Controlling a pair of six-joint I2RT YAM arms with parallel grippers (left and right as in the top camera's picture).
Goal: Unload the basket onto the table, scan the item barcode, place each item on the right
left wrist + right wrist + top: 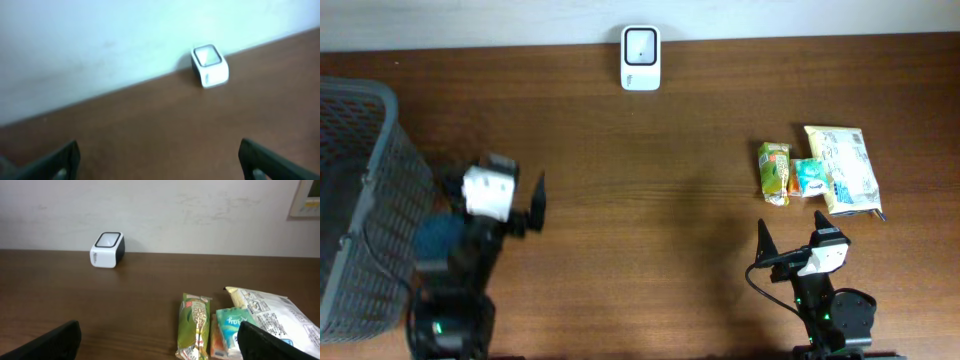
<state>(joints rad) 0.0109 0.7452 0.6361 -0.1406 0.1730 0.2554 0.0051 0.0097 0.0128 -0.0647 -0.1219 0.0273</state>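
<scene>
Brown wooden tabletop (650, 190) across the whole overhead view, pale wall (200, 215) along its 12 o'clock edge.

Grey mesh basket (360, 200) at 9 o'clock, cut off by the edge of the picture.

Left gripper (159, 152) at 8 o'clock, just beside the basket, jaws spread wide with nothing between them, only bare wood below. Left wrist view blurred.

Right gripper (159, 330) at 5 o'clock, jaws likewise spread wide and empty, apart from every packet, the packets lying near, toward its 1 o'clock.

Pale snack bag (842, 170) at 3 o'clock, lying flat, outermost of three packets side by side, its long axis running roughly 12 to 6.

White scanner (641, 58) with a dark window on top, at 12 o'clock, right against the wall edge, well apart from the packets and from both grippers.

Green packet (774, 172) at 3 o'clock, innermost of the three, flat, long axis 12 to 6.

Small teal packet (809, 178) between the green packet and the pale snack bag, touching or overlapping both. Print on all three too small to read.
</scene>
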